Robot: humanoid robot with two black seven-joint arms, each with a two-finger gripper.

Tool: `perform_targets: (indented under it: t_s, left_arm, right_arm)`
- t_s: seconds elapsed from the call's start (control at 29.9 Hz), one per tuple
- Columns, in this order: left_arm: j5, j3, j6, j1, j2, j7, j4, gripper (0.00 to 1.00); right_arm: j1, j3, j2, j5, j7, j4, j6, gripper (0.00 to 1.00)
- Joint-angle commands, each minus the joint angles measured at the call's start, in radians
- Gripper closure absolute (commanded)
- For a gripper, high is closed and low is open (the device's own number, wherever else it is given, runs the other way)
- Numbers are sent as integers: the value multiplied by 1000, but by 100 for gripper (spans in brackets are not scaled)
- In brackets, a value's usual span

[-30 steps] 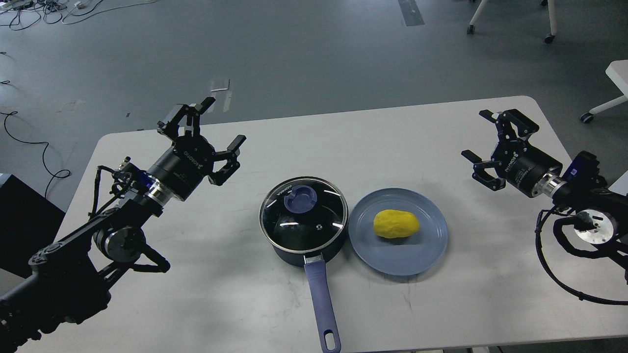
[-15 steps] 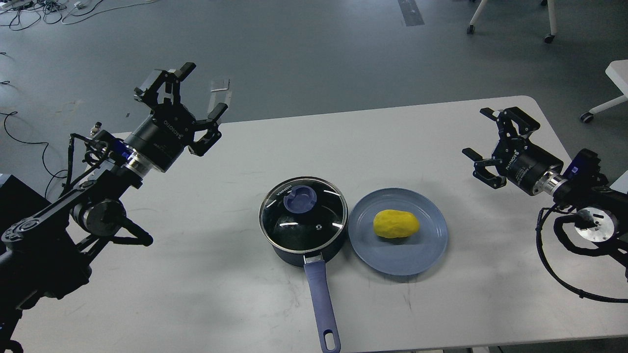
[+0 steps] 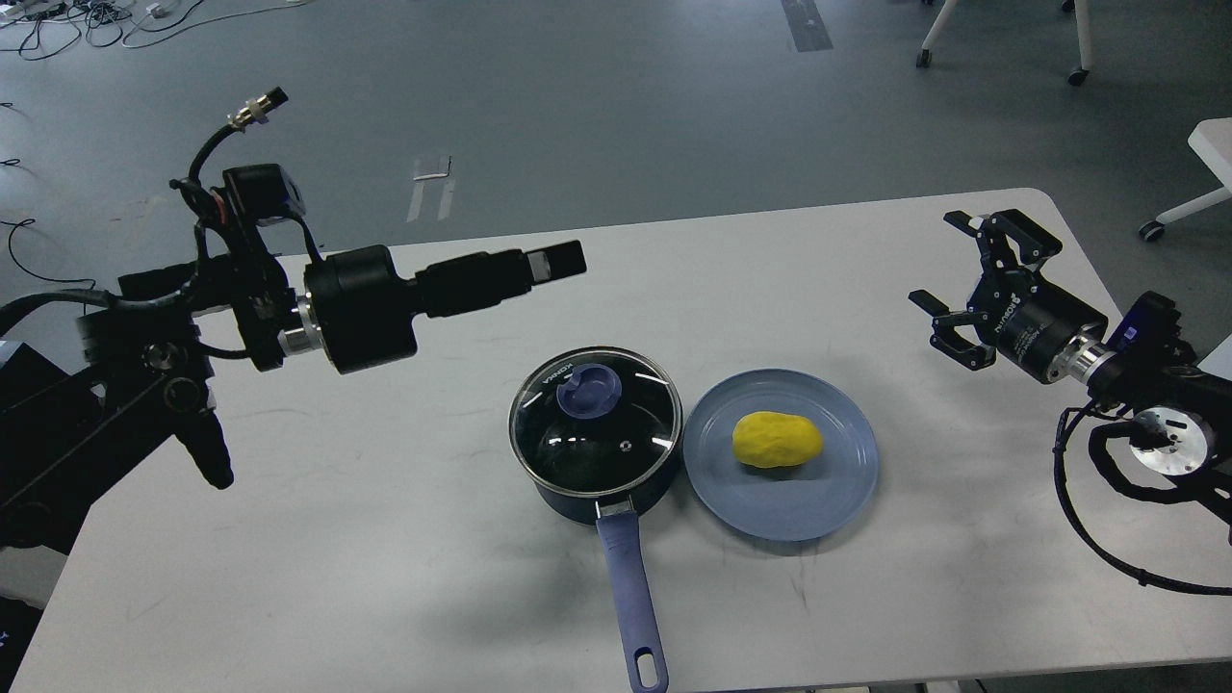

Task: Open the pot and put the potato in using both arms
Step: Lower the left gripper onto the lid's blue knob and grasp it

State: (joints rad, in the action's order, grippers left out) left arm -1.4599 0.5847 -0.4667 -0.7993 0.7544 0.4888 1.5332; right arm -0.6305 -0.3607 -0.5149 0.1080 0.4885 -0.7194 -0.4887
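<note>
Head view:

1. Worktop (image 3: 404, 539), one: white, rounded corners, grey floor beyond its far edge.
2. Pot (image 3: 597, 486), one: dark blue, standing near the middle of the worktop, toward the near edge. Its single long blue handle (image 3: 630, 597) points to the near edge.
3. Lid (image 3: 597, 423), one: glass, metal-rimmed, seated on the pot, with one blue knob (image 3: 589, 390) on its far side of centre.
4. Plate (image 3: 818, 500), one: blue, just beside the pot on its right, rims touching or nearly so.
5. Potato (image 3: 778, 440), one: yellow, lying on the plate, slightly far of its centre.
6. Left gripper (image 3: 558, 261), one: held above the worktop near the far-left corner, pointing right, seen side-on; whether its jaws are apart or together cannot be told.
7. Right gripper (image 3: 962, 265), one: held above the worktop near the right edge, jaws spread apart, holding nothing, well apart from the plate.
8. Chair or stand legs with castors (image 3: 1078, 72), several: on the floor past the far-right corner.
</note>
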Motion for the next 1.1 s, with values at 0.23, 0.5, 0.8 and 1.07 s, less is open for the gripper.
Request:
perform_targets:
  t_s: [0.23, 0.5, 0.8, 1.07]
  left_arm:
    - [-550, -52, 126, 12, -72, 0, -34, 2]
    - [-680, -117, 180, 11, -158, 0, -168, 2]
    - [-671, -141, 180, 11, -190, 0, -186, 2]
    - [-674, -148, 180, 15, -205, 0, -202, 2]
  right_arm:
    - [2, 5, -1, 6, 0, 0, 0, 0]
    - [-2, 5, 1, 7, 0, 3, 0, 0]
    - [0, 5, 1, 7, 0, 3, 0, 0]
    - [-2, 6, 1, 7, 0, 3, 0, 0]
